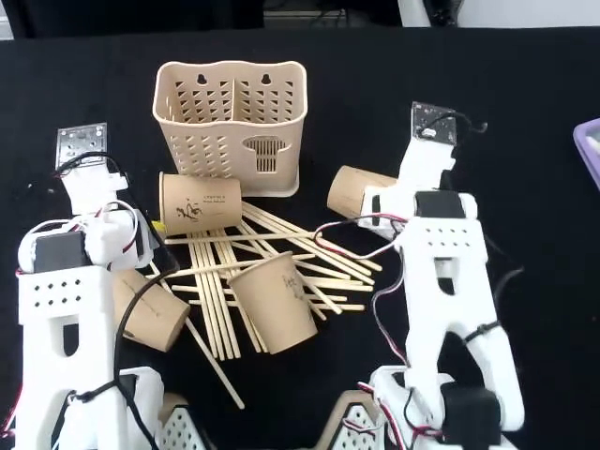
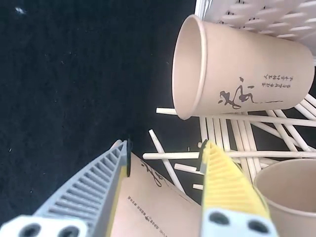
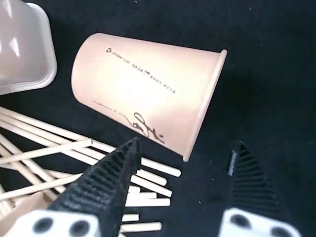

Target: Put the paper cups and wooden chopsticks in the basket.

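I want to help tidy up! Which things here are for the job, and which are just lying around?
For the job:
basket
cup beside it
middle cup
cup on the left
cup on the right
chopsticks

Just lying around:
purple thing at the table's edge

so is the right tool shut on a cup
No, the right tool is open wide, and the paper cup lies on its side beyond its tips, ungripped.
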Available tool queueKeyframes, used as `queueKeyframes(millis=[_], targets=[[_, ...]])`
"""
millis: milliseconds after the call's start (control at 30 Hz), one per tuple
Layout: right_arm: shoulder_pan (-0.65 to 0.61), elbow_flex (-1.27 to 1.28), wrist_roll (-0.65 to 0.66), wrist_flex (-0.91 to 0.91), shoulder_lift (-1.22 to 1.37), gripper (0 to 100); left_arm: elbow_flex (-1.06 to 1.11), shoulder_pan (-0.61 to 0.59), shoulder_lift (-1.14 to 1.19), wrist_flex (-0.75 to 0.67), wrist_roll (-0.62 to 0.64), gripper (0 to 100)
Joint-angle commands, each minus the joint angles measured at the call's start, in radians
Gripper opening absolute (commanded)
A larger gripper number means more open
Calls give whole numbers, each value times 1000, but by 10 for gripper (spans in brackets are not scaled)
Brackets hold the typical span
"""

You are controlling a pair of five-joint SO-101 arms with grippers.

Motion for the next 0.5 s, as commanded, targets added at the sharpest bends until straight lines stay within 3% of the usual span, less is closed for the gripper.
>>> queueKeyframes(millis=[0, 133, 267, 467], targets=[[-15, -48, -11, -72, 33, 283, -8, -7, -26, -14, 3, 238], [-20, -54, -2, -120, 85, 219, -8, -7, -26, -14, 2, 238], [-14, -48, 38, -137, 85, 6, -8, -7, -26, -14, 2, 238], [57, -51, 100, -95, 41, 10, -8, -7, -26, -14, 3, 238]])
